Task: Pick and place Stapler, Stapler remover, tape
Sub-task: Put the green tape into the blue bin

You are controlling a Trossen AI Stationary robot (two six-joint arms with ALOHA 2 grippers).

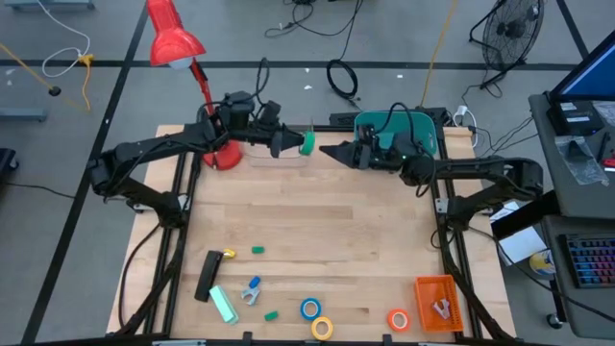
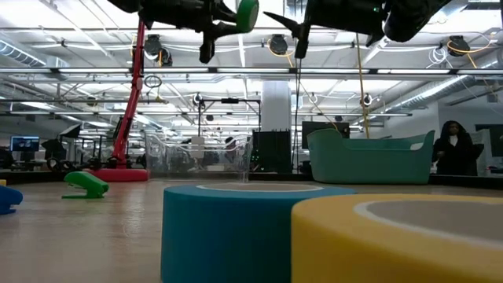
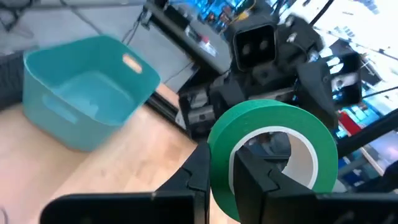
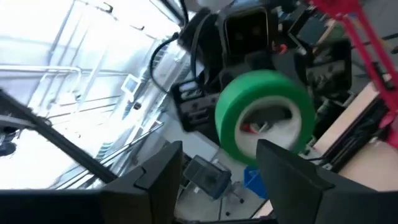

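My left gripper [image 1: 291, 144] is shut on a green tape roll [image 1: 307, 144], high over the table's far side. My right gripper [image 1: 330, 151] stands open just right of the roll, pointing at it with a small gap; in the right wrist view the roll [image 4: 264, 115] shows beyond its spread fingers. Near the front edge, blue [image 1: 309, 308], yellow [image 1: 322, 328] and orange [image 1: 398, 319] tape rolls lie flat on the wood. A black stapler [image 1: 209, 274], a mint-green stapler [image 1: 224, 305] and a blue staple remover [image 1: 252, 289] lie at the front left. My left gripper pinches the green roll's wall [image 3: 219, 163], one finger [image 3: 258, 177] inside the hole and the other [image 3: 198, 174] outside. The fingers come about level from the table's left. The roll stands on edge, lifted well clear of the table.
A teal bin [image 1: 420, 141] stands at the far right under my right arm, a clear box [image 1: 279, 157] below the roll, and a red lamp [image 1: 176, 43] at the far left. An orange tray [image 1: 437, 303] sits at the front right. Two small green pieces [image 1: 258, 250] lie left of mid-table, one of them near the front edge.
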